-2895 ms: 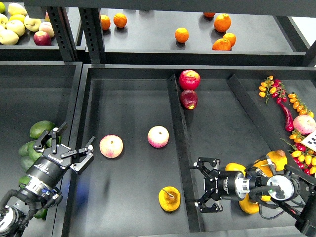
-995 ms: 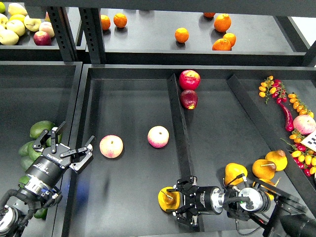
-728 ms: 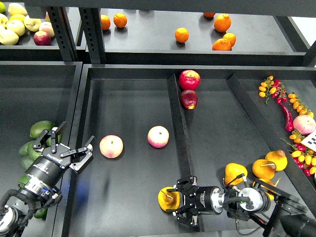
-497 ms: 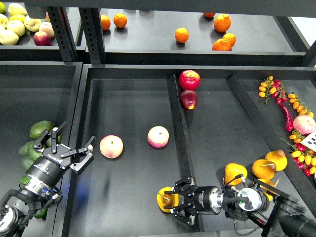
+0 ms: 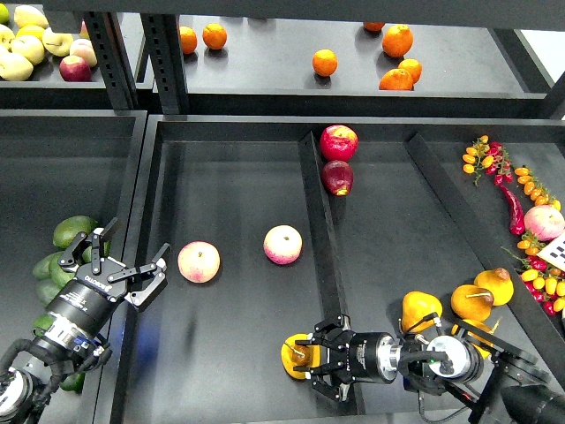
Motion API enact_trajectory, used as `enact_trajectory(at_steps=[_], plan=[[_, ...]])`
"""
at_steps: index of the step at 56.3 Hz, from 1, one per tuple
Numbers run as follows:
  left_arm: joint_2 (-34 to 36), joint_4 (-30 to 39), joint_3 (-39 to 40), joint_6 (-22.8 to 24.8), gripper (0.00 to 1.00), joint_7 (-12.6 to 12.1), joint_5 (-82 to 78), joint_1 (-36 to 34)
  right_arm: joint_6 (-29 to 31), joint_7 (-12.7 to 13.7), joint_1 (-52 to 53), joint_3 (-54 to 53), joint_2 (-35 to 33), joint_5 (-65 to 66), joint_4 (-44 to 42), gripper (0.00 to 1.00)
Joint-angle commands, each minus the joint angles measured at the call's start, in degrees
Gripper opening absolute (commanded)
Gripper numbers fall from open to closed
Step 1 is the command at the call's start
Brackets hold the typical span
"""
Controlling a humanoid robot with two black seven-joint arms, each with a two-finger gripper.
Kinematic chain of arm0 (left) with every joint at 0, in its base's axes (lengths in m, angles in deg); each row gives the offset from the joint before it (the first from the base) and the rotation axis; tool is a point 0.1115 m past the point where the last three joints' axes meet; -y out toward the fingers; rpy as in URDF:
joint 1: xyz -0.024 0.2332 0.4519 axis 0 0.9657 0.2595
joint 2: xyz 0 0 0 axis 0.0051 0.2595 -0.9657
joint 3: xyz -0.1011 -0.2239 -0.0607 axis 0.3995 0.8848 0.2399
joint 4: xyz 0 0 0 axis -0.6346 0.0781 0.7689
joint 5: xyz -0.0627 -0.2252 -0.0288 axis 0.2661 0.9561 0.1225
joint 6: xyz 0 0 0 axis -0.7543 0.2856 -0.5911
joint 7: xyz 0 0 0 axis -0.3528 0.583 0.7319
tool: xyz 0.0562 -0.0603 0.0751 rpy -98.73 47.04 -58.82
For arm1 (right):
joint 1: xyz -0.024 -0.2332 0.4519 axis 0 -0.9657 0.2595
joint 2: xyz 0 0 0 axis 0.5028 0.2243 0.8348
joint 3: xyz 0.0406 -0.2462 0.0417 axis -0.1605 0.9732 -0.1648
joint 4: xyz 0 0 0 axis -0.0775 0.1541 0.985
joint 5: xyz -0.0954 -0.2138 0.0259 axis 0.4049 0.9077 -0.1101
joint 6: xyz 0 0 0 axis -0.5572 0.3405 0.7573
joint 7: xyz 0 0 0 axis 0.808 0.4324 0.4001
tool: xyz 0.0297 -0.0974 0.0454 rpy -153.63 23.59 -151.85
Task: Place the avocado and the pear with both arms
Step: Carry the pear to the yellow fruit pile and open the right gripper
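Note:
The pear [image 5: 294, 356], golden yellow with a brown stem, lies on the floor of the middle tray [image 5: 238, 185] near its front, by the divider [image 5: 316, 238]. My right gripper [image 5: 311, 359] reaches over the divider from the right and its fingers press on the pear's far and near sides. Several dark green avocados [image 5: 74, 230] lie in a pile in the left tray. My left gripper [image 5: 124, 258] is open and empty, hovering just right of the avocados over the rim between the left and middle trays.
Two pink peaches [image 5: 199, 261] [image 5: 282, 245] lie in the middle tray. Two red apples [image 5: 339, 141] sit by the divider's far end. More pears [image 5: 422, 309] lie front right, behind my right arm. A red chilli [image 5: 515, 208] and small fruits lie far right. Oranges [image 5: 325, 62] sit on the back shelf.
My right gripper has moved left from the right compartment over the divider to the pear and closed around it; the pear has shifted slightly left. The left arm has not moved.

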Motion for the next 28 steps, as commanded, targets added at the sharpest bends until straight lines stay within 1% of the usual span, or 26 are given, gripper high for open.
enact_trajectory(at_steps=[1,6,13,28], plan=[[0.0,0.1,-0.2,0.0,0.99,0.0,0.0,0.0,0.2,0.0,0.0,-0.3,-5.2,-1.4,1.9,0.22],[0.0,0.1,-0.3,0.0,0.99,0.0,0.0,0.0,0.4,0.0,-0.7,-0.3,-7.9,-1.5,2.8,0.23],[0.0,0.0,-0.3,0.0,0.99,0.0,0.0,0.0,1.0,0.0,-2.7,-0.2,-9.9,-1.4,3.3,0.23],[0.0,-0.1,-0.3,0.0,0.99,0.0,-0.1,0.0,1.3,0.0,-6.8,0.5,-11.3,0.6,1.8,0.24]])
